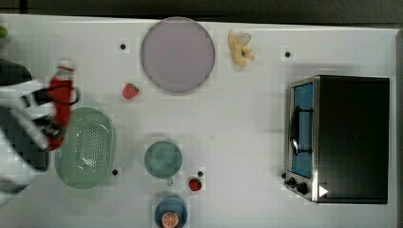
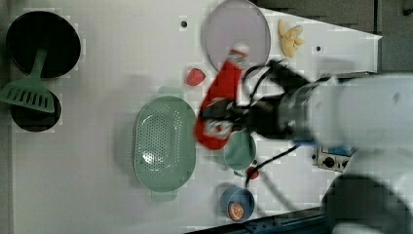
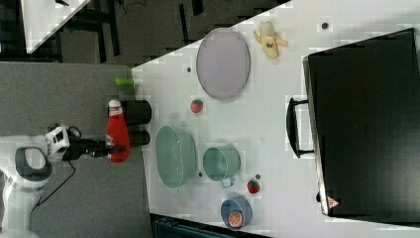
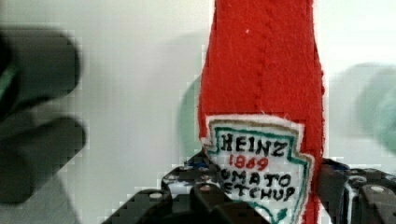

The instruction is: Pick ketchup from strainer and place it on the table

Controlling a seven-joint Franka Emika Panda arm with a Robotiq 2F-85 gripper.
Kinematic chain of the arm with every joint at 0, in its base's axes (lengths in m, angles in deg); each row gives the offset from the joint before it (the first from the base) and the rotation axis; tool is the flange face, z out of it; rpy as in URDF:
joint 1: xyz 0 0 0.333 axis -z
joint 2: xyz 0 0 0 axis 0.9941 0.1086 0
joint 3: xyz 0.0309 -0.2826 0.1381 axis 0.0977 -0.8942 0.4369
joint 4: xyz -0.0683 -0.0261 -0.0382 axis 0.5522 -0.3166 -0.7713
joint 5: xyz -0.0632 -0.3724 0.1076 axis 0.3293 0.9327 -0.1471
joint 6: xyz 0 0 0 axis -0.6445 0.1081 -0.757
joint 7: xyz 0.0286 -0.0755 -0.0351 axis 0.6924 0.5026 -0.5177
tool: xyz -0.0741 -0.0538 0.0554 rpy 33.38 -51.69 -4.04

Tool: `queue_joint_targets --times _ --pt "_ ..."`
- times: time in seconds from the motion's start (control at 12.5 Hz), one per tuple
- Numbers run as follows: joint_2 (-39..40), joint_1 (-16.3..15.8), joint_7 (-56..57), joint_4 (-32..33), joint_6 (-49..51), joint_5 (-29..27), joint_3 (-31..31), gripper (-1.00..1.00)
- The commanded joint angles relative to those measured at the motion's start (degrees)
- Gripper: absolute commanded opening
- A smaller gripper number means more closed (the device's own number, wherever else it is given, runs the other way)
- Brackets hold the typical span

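Observation:
The ketchup (image 1: 61, 102), a red felt bottle with a white cap and a white label, hangs in the air clamped in my gripper (image 1: 47, 114). In the left view the ketchup (image 2: 221, 105) is lifted well above the table (image 2: 97, 73), its cap pointing toward the plate. My gripper (image 2: 229, 116) is shut on the lower, labelled half. The wrist view has the ketchup (image 4: 261, 93) close up between the fingers (image 4: 196, 191). The strainer (image 1: 86, 147), a pale green oval basket, stands empty beside it. In the right view the ketchup (image 3: 118, 136) sits left of the strainer (image 3: 176, 156).
A grey-lilac plate (image 1: 177, 53), a strawberry (image 1: 130, 90), a teal cup (image 1: 163, 159), a second strawberry (image 1: 195, 184), a blue bowl with an orange slice (image 1: 170, 214), bananas (image 1: 240, 48) and a toaster oven (image 1: 342, 137) stand on the table. Black pans and a green spatula (image 2: 29, 92) lie at the left view's left.

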Motion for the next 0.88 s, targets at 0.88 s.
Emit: queue_joint_targets --times 0.88 --pt "-3.41 13.64 27.72 3.97 1.74 2.61 -19.13 0.18"
